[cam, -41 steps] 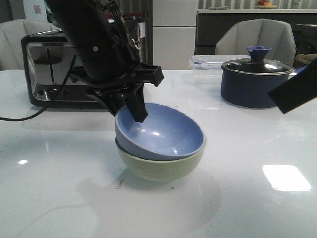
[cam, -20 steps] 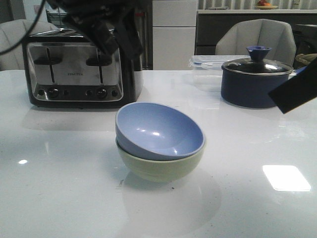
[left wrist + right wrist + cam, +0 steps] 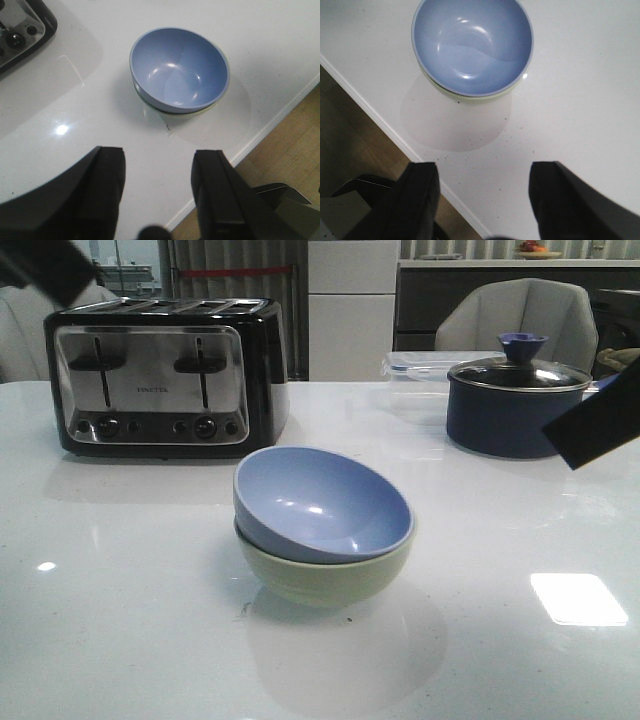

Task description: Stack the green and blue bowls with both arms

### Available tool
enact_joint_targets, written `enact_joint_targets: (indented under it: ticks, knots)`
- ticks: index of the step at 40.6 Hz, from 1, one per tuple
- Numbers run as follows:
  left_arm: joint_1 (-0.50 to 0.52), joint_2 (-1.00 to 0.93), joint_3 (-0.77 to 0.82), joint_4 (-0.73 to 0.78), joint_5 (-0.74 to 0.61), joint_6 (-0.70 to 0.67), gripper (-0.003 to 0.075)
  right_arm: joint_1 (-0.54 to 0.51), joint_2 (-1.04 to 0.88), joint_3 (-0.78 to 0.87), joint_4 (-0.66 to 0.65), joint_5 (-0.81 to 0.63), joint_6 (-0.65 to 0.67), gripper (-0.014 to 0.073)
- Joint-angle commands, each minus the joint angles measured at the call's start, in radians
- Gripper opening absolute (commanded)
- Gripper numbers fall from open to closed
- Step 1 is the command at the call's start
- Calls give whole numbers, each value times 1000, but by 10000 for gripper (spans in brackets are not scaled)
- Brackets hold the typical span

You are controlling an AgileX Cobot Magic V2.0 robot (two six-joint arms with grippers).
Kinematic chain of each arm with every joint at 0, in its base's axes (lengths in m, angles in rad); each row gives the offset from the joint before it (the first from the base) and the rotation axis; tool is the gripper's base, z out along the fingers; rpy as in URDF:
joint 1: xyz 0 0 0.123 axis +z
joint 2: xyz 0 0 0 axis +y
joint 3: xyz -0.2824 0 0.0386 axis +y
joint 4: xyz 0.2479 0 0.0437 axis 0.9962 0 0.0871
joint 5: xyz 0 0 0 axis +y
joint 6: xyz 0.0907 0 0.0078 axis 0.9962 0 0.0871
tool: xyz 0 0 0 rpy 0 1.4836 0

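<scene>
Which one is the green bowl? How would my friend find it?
Start at the big shiny toaster at the back of the white table. In front of it, nearer the middle, two bowls sit stacked. The green bowl is the bottom one, pale sage, with the blue bowl sitting tilted inside it.

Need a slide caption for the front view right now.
Blue bowl sits tilted inside green bowl on the white table, toaster behind.

The left pincer [image 3: 157, 192] and right pincer [image 3: 485, 200] both hang with jaws spread and nothing between them (each arm showing only as a dark sliver at the front view's edges).
</scene>
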Motion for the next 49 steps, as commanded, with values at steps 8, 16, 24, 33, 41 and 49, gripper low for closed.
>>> enact_joint_targets:
  ticks: [8,16,24,33,41,49]
  knots:
    - [-10,-253,146,1,-77,-13,384,2,-14,-27,6,-64,-10,497]
    - [-10,-306,183,23,-76,-13,384,2,-14,-27,6,-63,-10,497]
    - [-10,-291,183,28,-76,-44,334,2,-14,-27,6,-63,-10,460]
    - [-10,-287,183,30,-76,-75,172,2,-14,-27,6,-62,-10,175]
    - [-10,-287,183,30,-74,-92,93,2,-14,-27,6,-63,-10,57]
    - [-10,-287,183,30,-74,-92,93,2,-14,-27,6,-63,-10,57]
